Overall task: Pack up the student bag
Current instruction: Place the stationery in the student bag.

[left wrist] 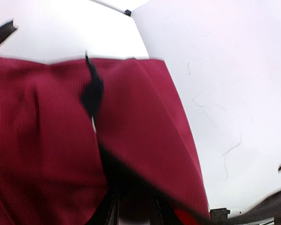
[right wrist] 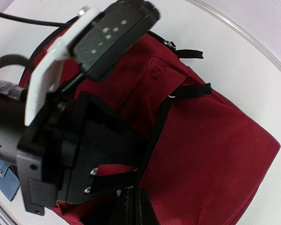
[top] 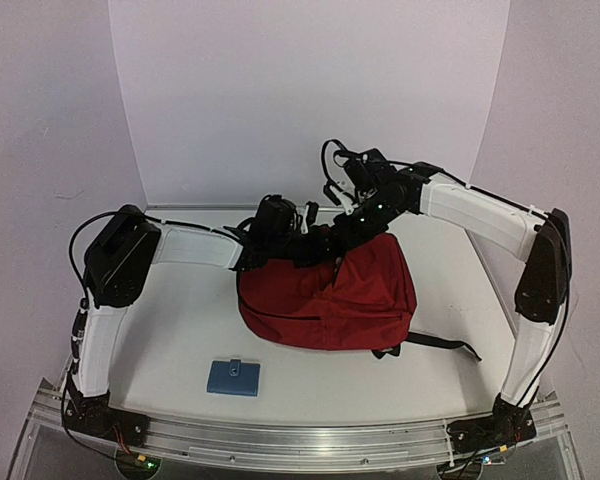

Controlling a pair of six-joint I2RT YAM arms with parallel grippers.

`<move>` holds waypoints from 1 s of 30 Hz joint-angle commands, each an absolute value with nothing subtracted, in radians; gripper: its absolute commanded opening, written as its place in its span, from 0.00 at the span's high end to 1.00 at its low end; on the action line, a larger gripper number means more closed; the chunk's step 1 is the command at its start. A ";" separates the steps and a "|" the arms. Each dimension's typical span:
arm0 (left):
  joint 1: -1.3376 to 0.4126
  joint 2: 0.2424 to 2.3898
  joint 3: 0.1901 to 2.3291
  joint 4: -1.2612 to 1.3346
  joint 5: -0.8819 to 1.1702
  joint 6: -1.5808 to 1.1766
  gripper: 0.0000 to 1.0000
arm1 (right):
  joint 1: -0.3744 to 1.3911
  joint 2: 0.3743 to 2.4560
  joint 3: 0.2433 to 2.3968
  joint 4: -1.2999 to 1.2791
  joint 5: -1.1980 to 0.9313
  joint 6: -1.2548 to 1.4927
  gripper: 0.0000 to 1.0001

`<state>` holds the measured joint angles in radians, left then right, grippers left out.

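The student bag, dark red with black straps, lies in the middle of the table. My left gripper is at its upper left edge, open at the red fabric beside the black zipper. In the left wrist view the bag fills the left and lower part of the frame and covers the left gripper. My right gripper is shut on the zipper's near end, right beside the left one; the pull itself is in sight. Seen from above, the right gripper is over the bag's top edge.
A small blue pouch lies on the table in front of the bag, toward the left; its corner shows in the right wrist view. A black strap trails from the bag to the right. White backdrop walls stand behind.
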<state>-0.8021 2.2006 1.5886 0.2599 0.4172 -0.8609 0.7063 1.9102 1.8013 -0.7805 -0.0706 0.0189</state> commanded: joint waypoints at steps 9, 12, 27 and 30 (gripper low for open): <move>-0.767 1.979 1.413 0.270 0.377 -0.811 0.64 | 0.708 1.841 1.787 -0.785 -0.056 0.011 1.00; -0.770 1.958 1.382 0.250 0.387 -0.809 0.64 | 0.706 1.847 1.782 -0.785 -0.055 0.009 1.00; -0.846 2.088 1.413 0.302 0.496 -0.812 0.69 | 0.704 1.830 1.770 -0.785 -0.081 -0.026 1.00; -0.848 2.122 1.458 0.285 0.497 -0.812 0.69 | 0.704 1.830 1.763 -0.785 -0.103 -0.026 1.00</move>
<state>-0.8372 2.0861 1.3687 0.2762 0.4712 -0.8333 0.7052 1.8960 1.7771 -0.7750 -0.0689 -0.0066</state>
